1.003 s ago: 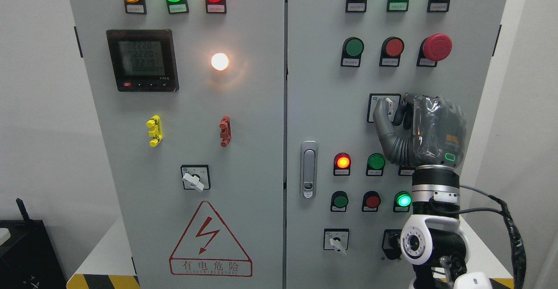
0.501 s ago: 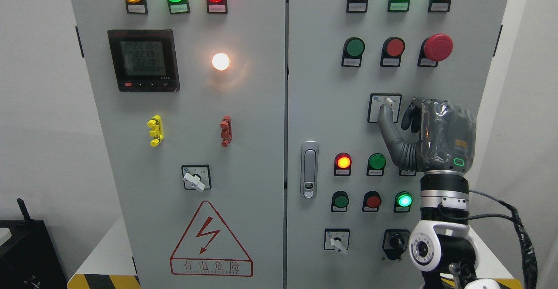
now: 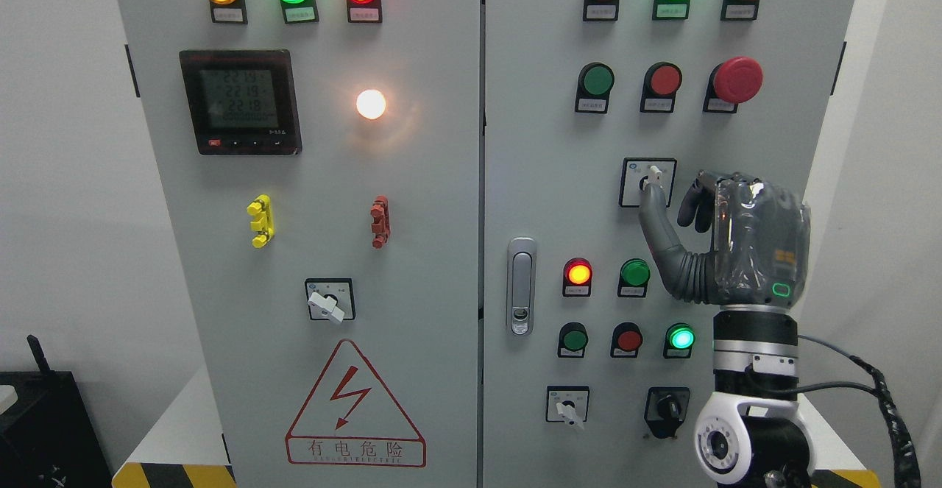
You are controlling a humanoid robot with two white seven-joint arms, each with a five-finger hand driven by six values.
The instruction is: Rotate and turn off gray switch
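Note:
The gray rotary switch (image 3: 652, 177) sits in its black-framed plate on the right cabinet door, its light handle pointing up. My right hand (image 3: 668, 204) is just below and to the right of it. The thumb (image 3: 650, 204) reaches up past the plate's lower edge, right under the handle. The other fingers (image 3: 692, 207) are loosely bent to the right of the plate and apart from the thumb. The hand holds nothing. The left arm is out of view.
The right door also carries a red mushroom button (image 3: 737, 79), lit and unlit push buttons, a door latch (image 3: 521, 285) and two more rotary switches (image 3: 567, 405) (image 3: 668, 405) low down. The left door has a meter (image 3: 239, 101) and another rotary switch (image 3: 330, 300).
My right hand has shifted a little to the right, its thumb still at the gray switch. The fingers sit beside the switch plate, and the handle still shows.

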